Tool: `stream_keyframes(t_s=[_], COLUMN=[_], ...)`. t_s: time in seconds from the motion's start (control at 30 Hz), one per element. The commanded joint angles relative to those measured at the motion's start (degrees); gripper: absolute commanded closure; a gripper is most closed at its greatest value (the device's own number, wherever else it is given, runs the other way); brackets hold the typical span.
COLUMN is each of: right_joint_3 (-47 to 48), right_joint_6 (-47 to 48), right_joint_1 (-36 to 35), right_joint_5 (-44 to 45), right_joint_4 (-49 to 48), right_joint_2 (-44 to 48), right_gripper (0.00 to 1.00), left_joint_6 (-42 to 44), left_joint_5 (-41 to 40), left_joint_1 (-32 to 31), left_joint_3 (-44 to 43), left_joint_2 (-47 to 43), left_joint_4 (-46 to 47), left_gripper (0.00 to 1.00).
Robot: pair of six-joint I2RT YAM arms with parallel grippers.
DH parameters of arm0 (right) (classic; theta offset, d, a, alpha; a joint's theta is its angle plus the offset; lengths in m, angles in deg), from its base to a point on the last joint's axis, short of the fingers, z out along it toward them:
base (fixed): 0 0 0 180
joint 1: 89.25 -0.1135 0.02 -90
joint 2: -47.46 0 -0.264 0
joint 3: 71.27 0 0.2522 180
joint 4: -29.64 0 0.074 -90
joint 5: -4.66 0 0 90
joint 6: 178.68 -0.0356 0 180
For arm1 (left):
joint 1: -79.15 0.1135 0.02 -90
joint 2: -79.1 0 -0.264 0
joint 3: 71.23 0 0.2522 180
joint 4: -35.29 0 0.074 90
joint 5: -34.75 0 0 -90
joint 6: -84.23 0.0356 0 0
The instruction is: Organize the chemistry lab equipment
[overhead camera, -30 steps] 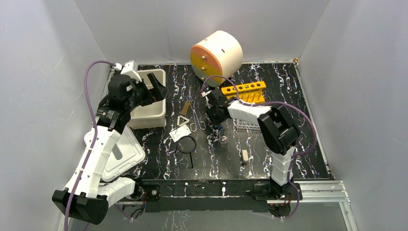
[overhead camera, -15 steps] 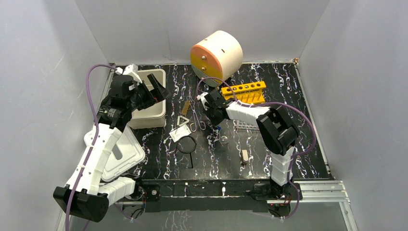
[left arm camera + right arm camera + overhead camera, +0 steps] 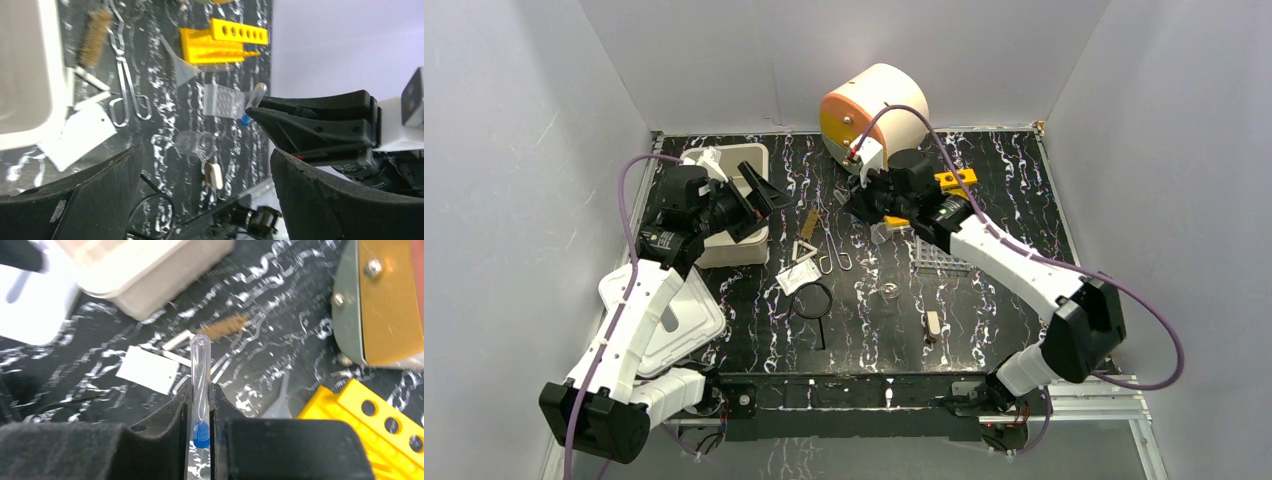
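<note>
Our right gripper (image 3: 200, 390) pinches a clear test tube (image 3: 200, 355) near its blue end (light, slippery, probably brittle); our left gripper (image 3: 205, 152) gapes, empty.

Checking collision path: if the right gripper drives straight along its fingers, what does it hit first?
Probably the brown brush on the table, just past the tip of the test tube the right gripper holds; the tube would lead. The white tub lies farther on. Depth is unclear.
</note>
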Motion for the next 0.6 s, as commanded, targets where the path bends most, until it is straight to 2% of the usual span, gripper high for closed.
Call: stream_keyframes(t_s=[0.0, 0.2, 0.27, 0.37, 0.4, 0.47, 0.57], right_joint_3=[-1.77, -2.85, -2.86, -3.28, -3.24, -2.66, -1.02], right_joint_6=[-2.67, -5.99, -6.38, -6.87, -6.85, -6.58, -4.75], right_joint_1=[-0.33, -0.25, -0.26, -0.26, -0.32, -0.26, -0.29], right_joint_5=[-12.93, -20.66, -22.02, -23.32, -23.87, -25.07, -25.57], right_joint_4=[-3.29, -3.43, -2.82, -2.92, -2.8, -1.85, 1.16], right_joint_2=[4.08, 5.09, 4.82, 5.05, 4.94, 4.22, 2.71], right_gripper=[0.82, 0.82, 0.82, 0.83, 0.83, 0.83, 0.83], left_joint_6=[-5.6, -10.57, -13.09, -14.18, -14.15, -14.15, -14.7], left_joint_5=[13.19, 20.42, 21.44, 21.84, 21.94, 22.2, 22.41], left_joint_1=[-0.26, -1.38, -2.23, -3.93, -4.57, -5.9, -7.76], left_joint_3=[-0.21, 3.64, 5.5, 6.68, 6.91, 7.35, 7.65], left_joint_2=[1.53, 5.74, 6.1, 7.87, 8.56, 9.84, 11.38], left_joint_4=[6.33, 11.69, 16.01, 17.26, 17.43, 18.08, 19.29], left_gripper=[0.02, 0.07, 0.07, 0.09, 0.13, 0.31, 0.46])
